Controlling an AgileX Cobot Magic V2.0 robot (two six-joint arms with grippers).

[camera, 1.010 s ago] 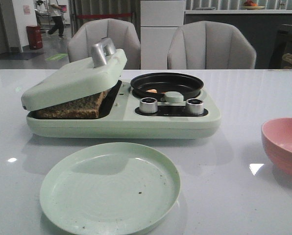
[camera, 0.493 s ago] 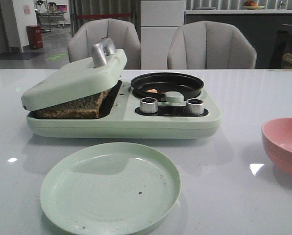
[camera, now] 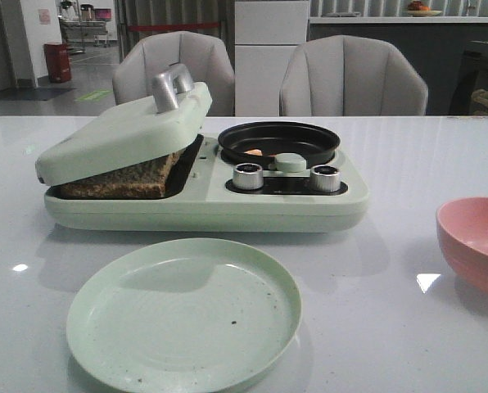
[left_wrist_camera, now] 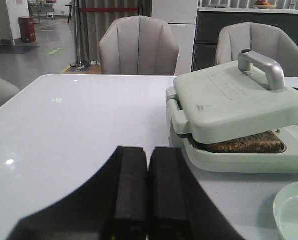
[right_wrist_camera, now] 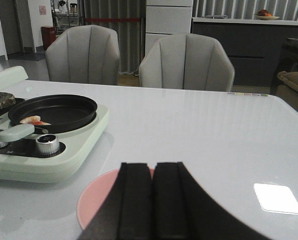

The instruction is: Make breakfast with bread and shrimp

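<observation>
The bread lies toasted brown inside the pale green breakfast maker, under its half-lowered lid with a silver handle; it also shows in the left wrist view. The shrimp, a small orange-pink piece, lies in the black round pan, and shows in the right wrist view. My left gripper is shut and empty, off to the left of the maker. My right gripper is shut and empty, above the pink bowl. Neither gripper shows in the front view.
A pale green plate lies in front of the maker. The pink bowl stands at the right edge. Two silver knobs sit on the maker's front. Two grey chairs stand behind the table.
</observation>
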